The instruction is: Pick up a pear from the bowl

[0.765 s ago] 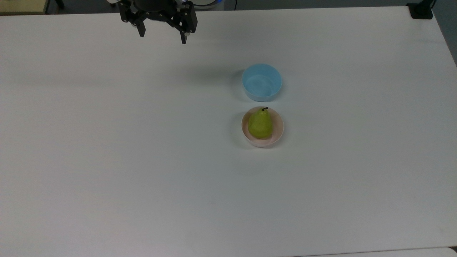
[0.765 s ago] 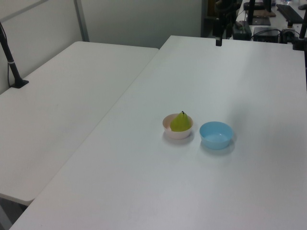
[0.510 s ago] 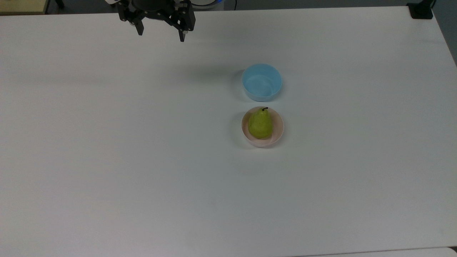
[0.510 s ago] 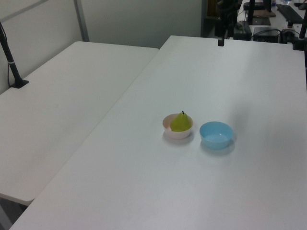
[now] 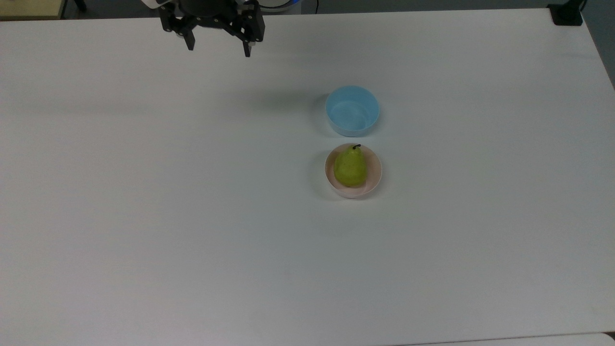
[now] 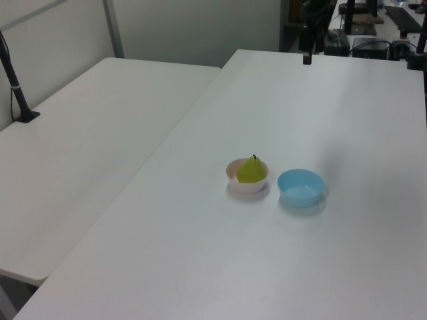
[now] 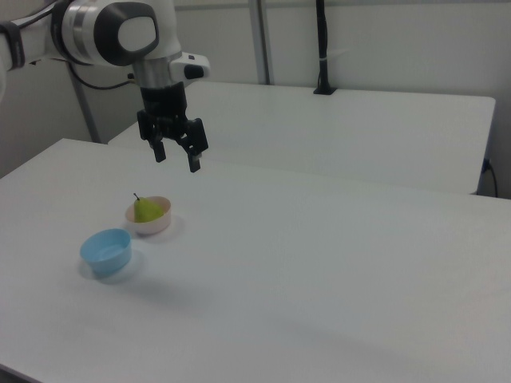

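A yellow-green pear [image 5: 350, 166] [image 6: 251, 171] [image 7: 144, 210] with a dark stem stands upright in the pale pink bowl [image 5: 375, 179] [image 6: 233, 180] [image 7: 163, 218] near the table's middle. My gripper [image 5: 219, 48] [image 7: 176, 160] hangs high over the table's far edge in the top view, well to the upper left of the bowl. Its black fingers [image 5: 247, 50] are spread wide apart, open, with nothing between them. In the left view the gripper [image 6: 306, 57] is at the far end of the table.
An empty light blue bowl [image 5: 352, 110] [image 6: 301, 187] [image 7: 105, 250] stands just beyond the pink one in the top view. A second white table [image 6: 80, 147] [image 7: 359, 128] runs alongside, with a black post [image 6: 15, 87] [image 7: 322, 48] clamped to it.
The gripper has stayed in place over the table's far edge in the top view, still open. The pear and both bowls have not moved.
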Tool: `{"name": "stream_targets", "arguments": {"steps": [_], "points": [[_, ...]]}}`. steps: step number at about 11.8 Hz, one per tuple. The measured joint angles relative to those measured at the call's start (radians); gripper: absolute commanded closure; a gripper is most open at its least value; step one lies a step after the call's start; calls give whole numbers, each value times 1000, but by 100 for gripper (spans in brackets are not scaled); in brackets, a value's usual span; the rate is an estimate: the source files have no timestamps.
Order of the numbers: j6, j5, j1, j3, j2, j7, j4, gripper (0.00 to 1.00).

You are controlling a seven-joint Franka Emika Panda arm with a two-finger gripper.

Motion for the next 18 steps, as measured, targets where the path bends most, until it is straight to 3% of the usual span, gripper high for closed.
{"name": "stream_targets", "arguments": {"steps": [4,7,10,11,12,15,16,18], "points": [[108,2,146,-1,85,25,28,0],[131,4,263,-1,227,82,111,0],[252,4,343,-4,363,146,136,1],[272,4,354,-7,397,149,138,16],[292,3,361,-11,426,150,140,26],[312,-29,369,-17,476,150,142,27],[312,-44,369,-18,485,150,141,35],[312,-52,370,-18,497,150,141,66]]}}
